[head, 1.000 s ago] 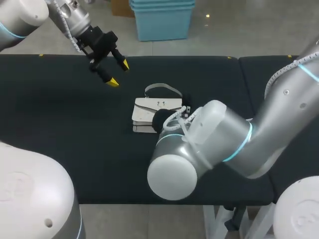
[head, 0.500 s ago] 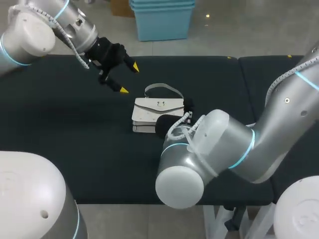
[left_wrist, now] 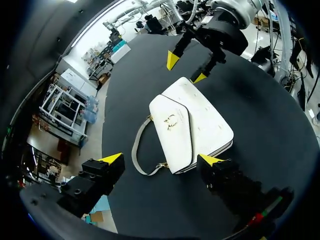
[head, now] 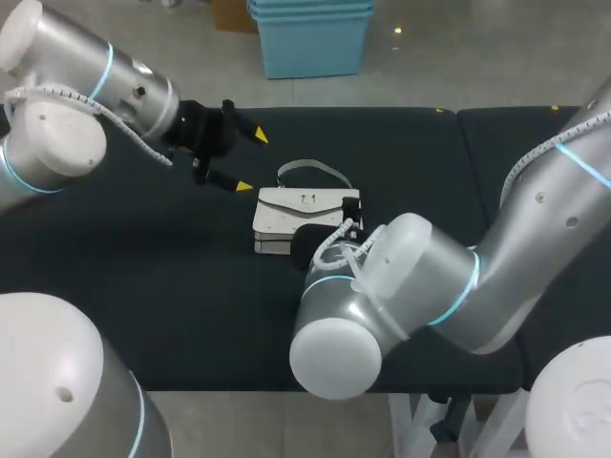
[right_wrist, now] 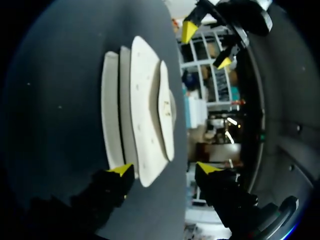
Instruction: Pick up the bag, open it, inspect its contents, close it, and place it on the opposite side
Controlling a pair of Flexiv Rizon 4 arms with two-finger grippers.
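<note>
Head view: black table (head: 115,248) spans the frame. White bag (head: 304,212) lies flat at centre, flap closed. Its pale strap (head: 310,170) loops just above it on the cloth. Left arm (head: 86,95) enters from the upper left. Left gripper (head: 250,161) is just left of the bag and above the table, fingers spread, nothing between them. Right arm (head: 401,286) enters from the right, with its large joint at lower centre. It covers its own claw at the bag's lower right edge, so the fingers cannot be read from here.

Left wrist view: left gripper (left_wrist: 161,160) has its yellow tips wide apart and holds nothing. The bag (left_wrist: 192,127) lies just ahead of it, flap up, small gold clasp (left_wrist: 171,120) showing. The strap (left_wrist: 141,150) curves off the side toward one finger. Right gripper (left_wrist: 186,69) sits at the far end of the bag, also spread, one tip close to the bag's corner. Contact not resolvable.

Right wrist view: right gripper (right_wrist: 165,169) is low at the table, fingers apart. The bag (right_wrist: 142,120) is seen edge-on just ahead, its near end reaching in between the tips and close to one of them. No two-sided pinch. Left gripper (right_wrist: 206,45) shows beyond the bag's far end, spread.
</note>
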